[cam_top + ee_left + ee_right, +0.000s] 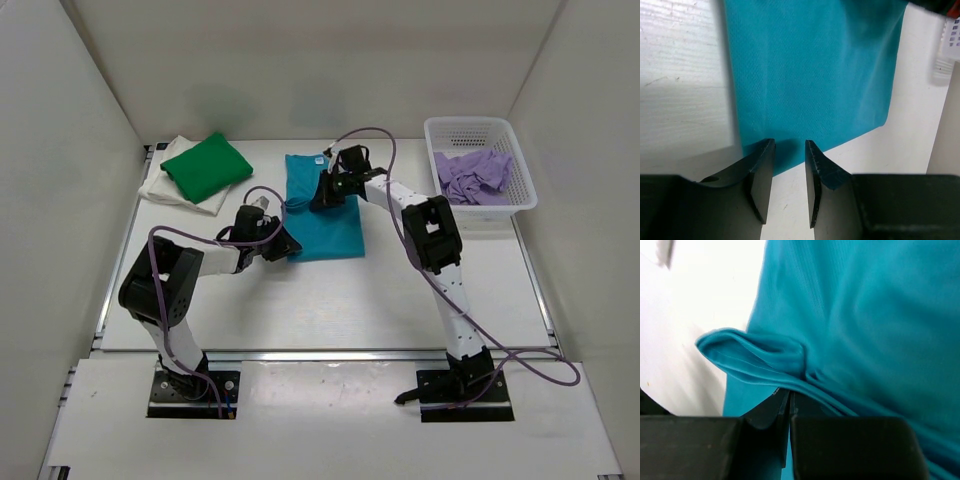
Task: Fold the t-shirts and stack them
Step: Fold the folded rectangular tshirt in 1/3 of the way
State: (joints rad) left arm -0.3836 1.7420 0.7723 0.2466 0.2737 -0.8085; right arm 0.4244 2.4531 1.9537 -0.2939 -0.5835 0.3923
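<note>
A teal t-shirt (322, 208) lies folded on the table, mid-back. My right gripper (322, 193) is shut on a raised fold of the teal shirt (765, 360) near its left edge. My left gripper (285, 243) is open and empty at the shirt's near left corner, its fingers (762, 170) just over the teal hem (815, 90). A green shirt (207, 166) lies folded on a cream-white shirt (172, 187) at the back left. A lilac shirt (473, 176) lies crumpled in the basket.
A white mesh basket (525, 175) stands at the back right, its edge also in the left wrist view (945, 55). White walls close in the table on three sides.
</note>
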